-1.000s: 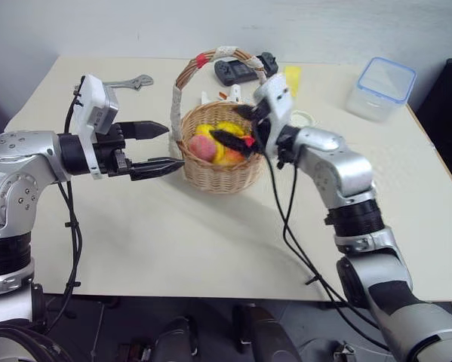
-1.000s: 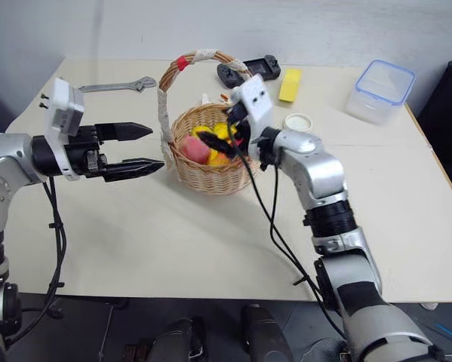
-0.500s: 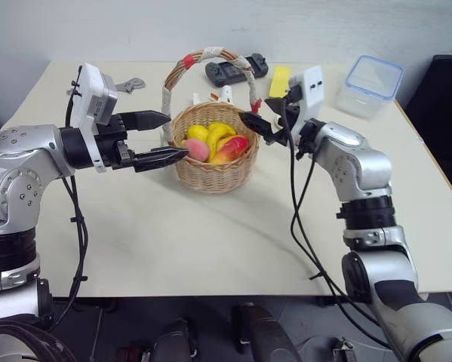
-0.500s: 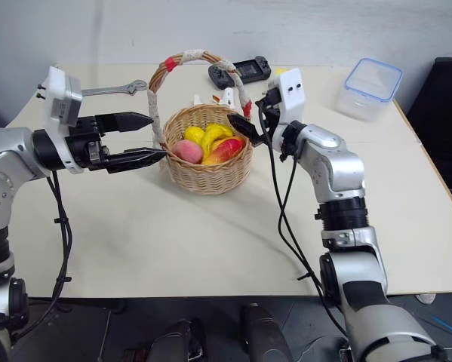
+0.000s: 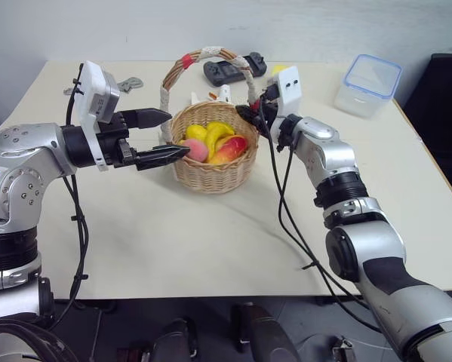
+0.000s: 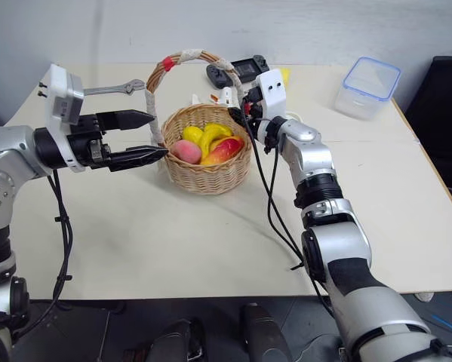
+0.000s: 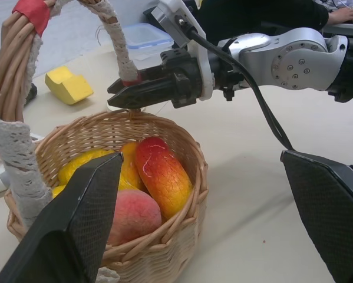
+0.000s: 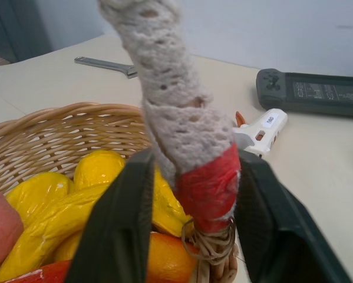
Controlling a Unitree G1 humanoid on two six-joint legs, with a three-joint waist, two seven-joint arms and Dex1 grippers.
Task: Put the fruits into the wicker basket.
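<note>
On the left, the left gripper [image 5: 164,136] hangs level with its two black fingers spread apart, holding nothing, their tips just beside the left rim of the wicker basket [image 5: 210,170], which stands near the middle of the pale table [image 5: 210,241]. Inside the basket lie the mango [image 7: 162,175], yellow with a red end, and the pinkish peach [image 7: 134,216], touching each other among other yellow fruit. At the basket's right side, the right gripper [image 8: 194,218] has its fingers closing around the foot of the cloth-wrapped handle [image 8: 182,118], right at the red band just above the rim. Farther right, near the table's far corner, stands a clear blue-rimmed box [image 5: 367,83].
</note>
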